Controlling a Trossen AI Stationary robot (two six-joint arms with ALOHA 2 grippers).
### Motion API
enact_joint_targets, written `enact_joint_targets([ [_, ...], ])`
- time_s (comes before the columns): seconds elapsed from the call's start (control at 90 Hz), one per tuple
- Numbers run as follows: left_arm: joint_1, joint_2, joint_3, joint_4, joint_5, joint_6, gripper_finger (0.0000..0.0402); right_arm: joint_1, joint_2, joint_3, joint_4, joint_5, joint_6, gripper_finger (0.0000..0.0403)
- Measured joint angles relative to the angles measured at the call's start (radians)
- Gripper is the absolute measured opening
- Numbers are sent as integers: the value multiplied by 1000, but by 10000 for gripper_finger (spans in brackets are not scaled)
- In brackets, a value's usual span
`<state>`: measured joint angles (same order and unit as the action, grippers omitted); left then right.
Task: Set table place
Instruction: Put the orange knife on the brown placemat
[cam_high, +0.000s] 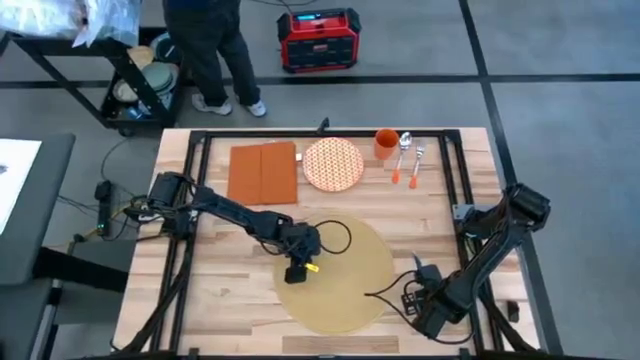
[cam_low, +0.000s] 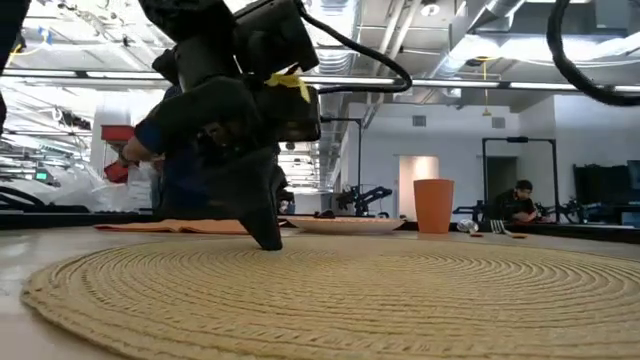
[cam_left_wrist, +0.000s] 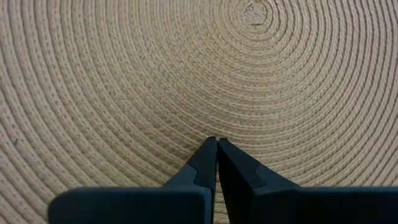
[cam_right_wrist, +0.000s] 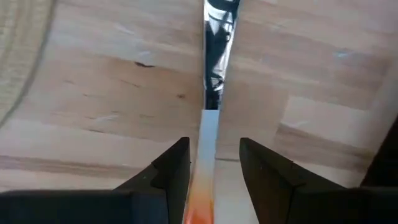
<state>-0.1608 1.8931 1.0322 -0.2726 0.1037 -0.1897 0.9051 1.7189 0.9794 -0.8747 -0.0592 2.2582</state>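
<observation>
**Place setting: mat laid, pieces waiting**

Left gripper (cam_left_wrist: 216, 142): fingers pressed together, tips on the place (cam_high: 352, 292), probably nudging it square at the table's (cam_high: 230, 290) near middle.
Right gripper (cam_right_wrist: 212, 146): fingers spread astride one shiny utensil (cam_right_wrist: 216, 56), not clamped.
Far edge, awaiting placement: one napkin (cam_high: 264, 172), one plate (cam_high: 333, 164), one cup (cam_high: 386, 143), two utensils (cam_high: 410, 162).

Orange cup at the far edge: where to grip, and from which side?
Probably its rim, from straight above, one finger inside. The cup stands upright with its mouth open, and the spoon and plate flank it closely, leaving little room for a side grasp.
</observation>
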Motion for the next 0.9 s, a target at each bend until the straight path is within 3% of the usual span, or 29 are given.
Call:
enact_joint_targets([
  [0.278, 1, 2, -2, 2, -3, -31, 0, -33, 61, -42, 102, -66, -27, 121],
  [0.344, 3, 2, -2, 2, -5, -33, 0, -52, 63, -43, 107, -107, -57, 92],
  [0.433, 4, 2, -2, 2, -3, -35, 0, -61, 56, -46, 105, -122, -88, 25],
  [0.556, 4, 3, -2, 2, -4, -35, 0, -71, 46, -48, 98, -130, -98, 7],
  [0.733, 4, 3, -3, 2, -4, -34, 0, -68, 4, -38, 115, -62, -84, 0],
  [0.9, 5, 3, -4, 4, -4, -28, 0, -75, -36, 13, 74, 74, -84, 2],
])
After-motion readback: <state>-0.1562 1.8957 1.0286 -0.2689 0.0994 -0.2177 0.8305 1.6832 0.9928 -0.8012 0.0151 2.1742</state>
